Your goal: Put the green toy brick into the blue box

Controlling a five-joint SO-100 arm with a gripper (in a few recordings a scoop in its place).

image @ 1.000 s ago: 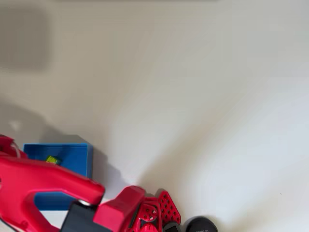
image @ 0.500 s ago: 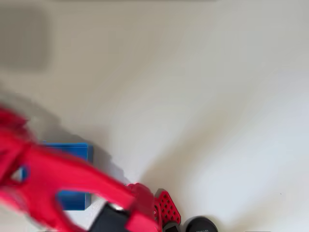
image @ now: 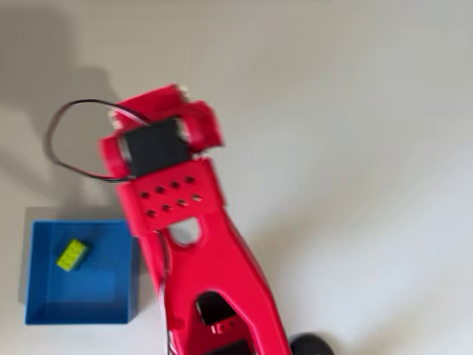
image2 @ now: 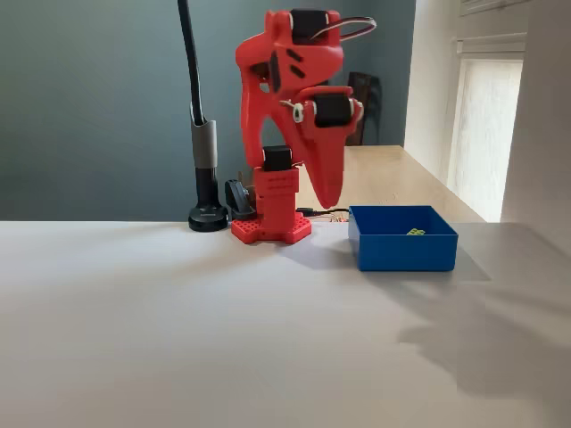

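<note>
Lying studded and lime inside the thin-walled square blue box (image: 44,303), the green toy brick (image: 72,254) sits apart from the red gripper (image2: 326,194), whose jaws look together.

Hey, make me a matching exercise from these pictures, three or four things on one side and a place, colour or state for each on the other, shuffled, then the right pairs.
Things:
1. green toy brick
2. blue box
3. red arm
4. black lamp pole

Descriptions:
A. stands to the left of the arm's base in the fixed view
B. folded up, with the gripper pointing down beside the base
C. lies tilted inside the box
D. sits on the white table, open on top

Pairs: 1-C, 2-D, 3-B, 4-A
</note>
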